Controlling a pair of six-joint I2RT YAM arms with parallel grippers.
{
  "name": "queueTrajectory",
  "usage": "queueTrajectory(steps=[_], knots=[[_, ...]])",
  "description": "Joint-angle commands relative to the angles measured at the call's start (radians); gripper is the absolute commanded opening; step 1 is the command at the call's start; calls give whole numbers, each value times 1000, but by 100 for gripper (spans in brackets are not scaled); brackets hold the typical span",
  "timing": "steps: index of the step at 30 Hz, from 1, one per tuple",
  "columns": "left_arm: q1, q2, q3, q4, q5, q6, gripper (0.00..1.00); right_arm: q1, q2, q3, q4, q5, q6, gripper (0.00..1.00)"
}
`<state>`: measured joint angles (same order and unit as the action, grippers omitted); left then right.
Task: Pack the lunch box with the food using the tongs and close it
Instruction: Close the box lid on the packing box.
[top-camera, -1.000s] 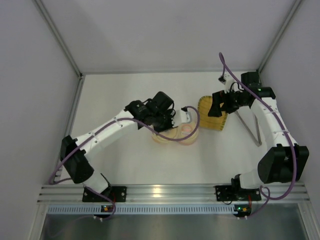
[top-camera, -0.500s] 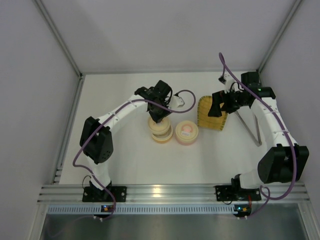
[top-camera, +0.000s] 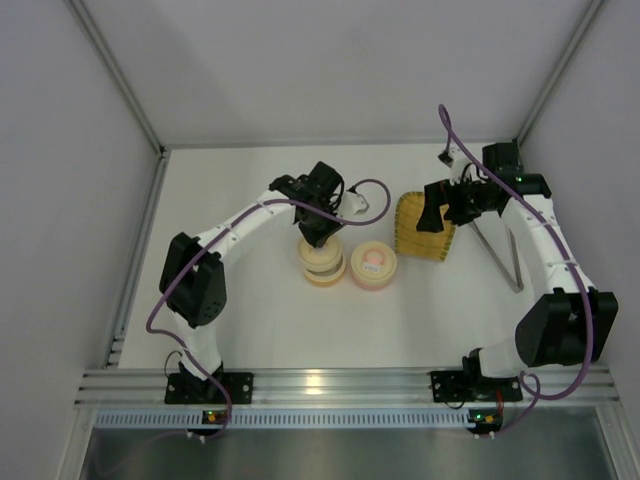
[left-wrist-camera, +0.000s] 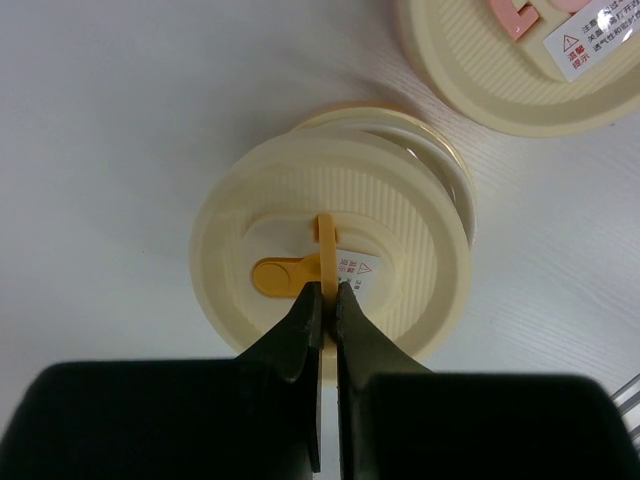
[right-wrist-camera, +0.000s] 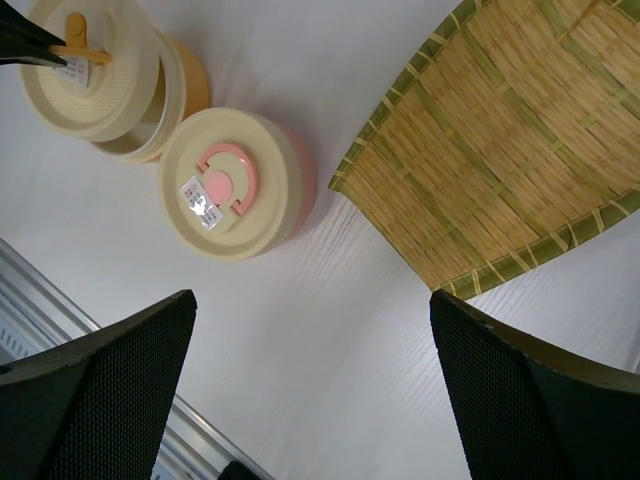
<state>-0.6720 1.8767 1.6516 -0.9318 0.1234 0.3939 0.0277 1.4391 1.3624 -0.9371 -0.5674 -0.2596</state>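
The lunch box is two round tubs side by side. My left gripper (top-camera: 322, 233) (left-wrist-camera: 327, 291) is shut on the upright yellow tab of the cream lid (left-wrist-camera: 300, 200). That lid lies tilted and offset over the cream-yellow tub (top-camera: 322, 266) (right-wrist-camera: 185, 85), whose rim (left-wrist-camera: 455, 170) shows past it. The pink tub (top-camera: 373, 265) (right-wrist-camera: 235, 183) stands to the right with its lid on. The grey tongs (top-camera: 495, 256) lie on the table at the right. My right gripper (top-camera: 432, 216) (right-wrist-camera: 315, 390) hangs open and empty over the table beside the tray. No food is in view.
A woven yellow tray (top-camera: 422, 228) (right-wrist-camera: 500, 130) lies between the pink tub and the tongs, under my right wrist. White walls close the table at the back and on both sides. A metal rail (top-camera: 320, 385) runs along the near edge.
The left arm's elbow swung up and inward while its gripper stayed over the cream-yellow tub, uncovering both tubs in the top view. The right arm kept still.
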Motion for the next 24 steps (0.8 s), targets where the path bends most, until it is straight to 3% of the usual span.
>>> queueTrajectory(steps=[1, 24], knots=[[-1, -30, -24, 47, 22, -17, 0, -18, -29, 23, 78, 4, 22, 99], [-14, -53, -72, 99, 33, -38, 0, -63, -34, 4, 90, -23, 26, 99]])
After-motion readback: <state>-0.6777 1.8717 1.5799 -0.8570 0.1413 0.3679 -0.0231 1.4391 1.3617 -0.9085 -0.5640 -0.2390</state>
